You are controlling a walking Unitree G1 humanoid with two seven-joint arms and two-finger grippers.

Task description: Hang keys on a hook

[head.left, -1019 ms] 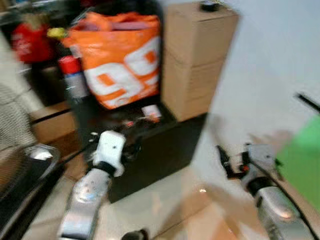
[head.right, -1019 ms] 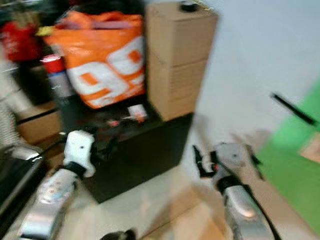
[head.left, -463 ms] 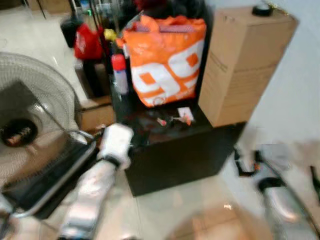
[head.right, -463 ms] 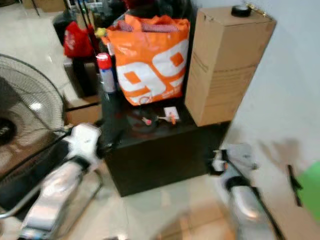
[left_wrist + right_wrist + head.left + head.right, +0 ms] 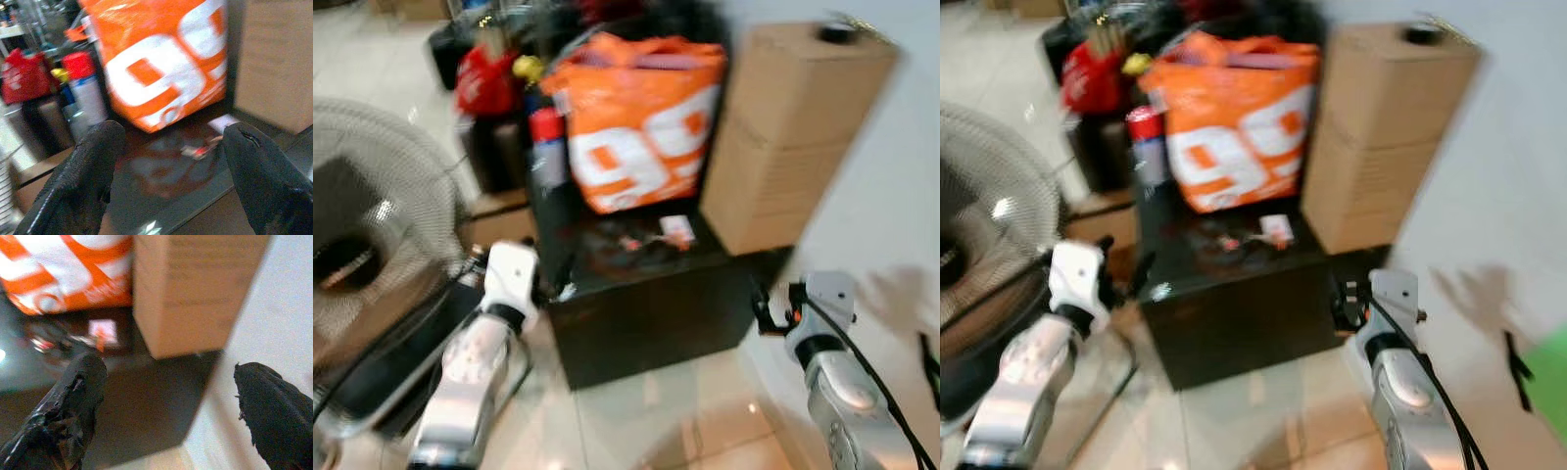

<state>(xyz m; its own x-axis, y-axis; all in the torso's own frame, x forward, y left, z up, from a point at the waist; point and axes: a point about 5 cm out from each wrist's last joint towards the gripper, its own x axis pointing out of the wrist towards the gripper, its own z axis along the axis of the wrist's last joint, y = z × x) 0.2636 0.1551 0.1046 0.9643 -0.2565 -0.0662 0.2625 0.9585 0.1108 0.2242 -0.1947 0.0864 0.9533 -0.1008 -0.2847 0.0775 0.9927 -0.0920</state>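
Small red-tagged keys [image 5: 641, 242] lying on the glossy black cabinet [image 5: 646, 304]
Left gripper [image 5: 168, 161] and right gripper [image 5: 166, 396] both spread wide, grasping nothing — orange-and-white shopping bag [image 5: 641, 122] just behind.

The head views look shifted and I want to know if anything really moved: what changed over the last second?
Mostly the camera: it swung left, bringing the fan into view. Both arms stayed raised, the left gripper and right gripper open and holding nothing. The keys remain on the black cabinet before the orange bag.
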